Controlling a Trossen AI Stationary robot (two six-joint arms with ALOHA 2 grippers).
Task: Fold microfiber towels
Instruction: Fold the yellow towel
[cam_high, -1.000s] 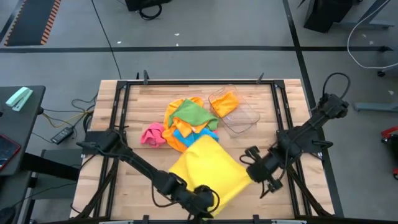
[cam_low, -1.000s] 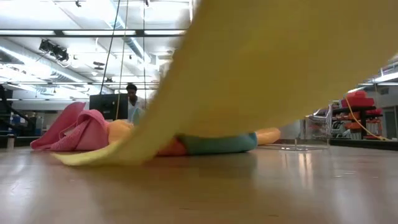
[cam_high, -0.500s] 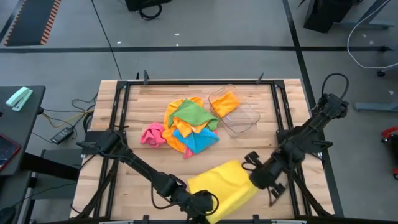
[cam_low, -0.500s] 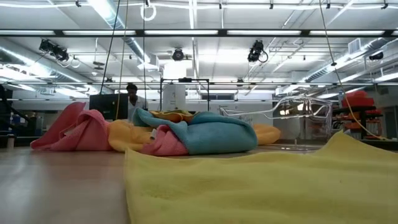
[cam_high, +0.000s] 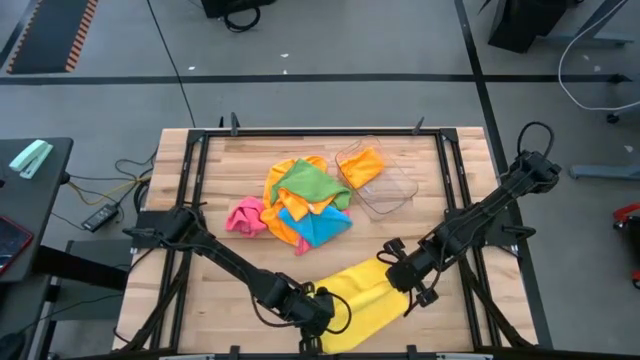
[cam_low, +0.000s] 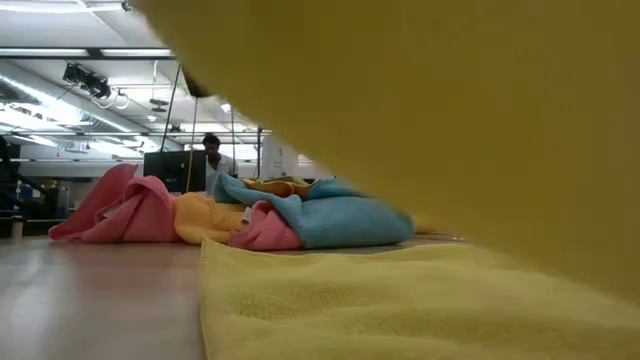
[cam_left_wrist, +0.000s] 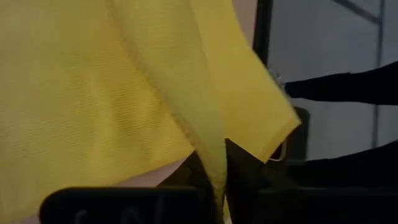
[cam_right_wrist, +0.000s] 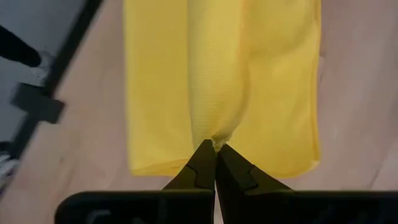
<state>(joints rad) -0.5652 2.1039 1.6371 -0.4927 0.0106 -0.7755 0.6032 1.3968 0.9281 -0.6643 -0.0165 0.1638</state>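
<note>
Wooden table (cam_high: 225, 170) bears a doubled yellow towel (cam_high: 358, 298), both jaws pinched on its fabric.

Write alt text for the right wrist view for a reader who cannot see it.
The right gripper has its dark fingers shut on a pinched fold of the yellow towel, which hangs out ahead of them over the wooden table. A dark table frame bar runs along one side.

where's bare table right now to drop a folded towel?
Bare wood: left strip beside the pink towel, and the right strip past the clear tray. Crowded: center pile and front edge, where both grippers hold the yellow towel.
</note>
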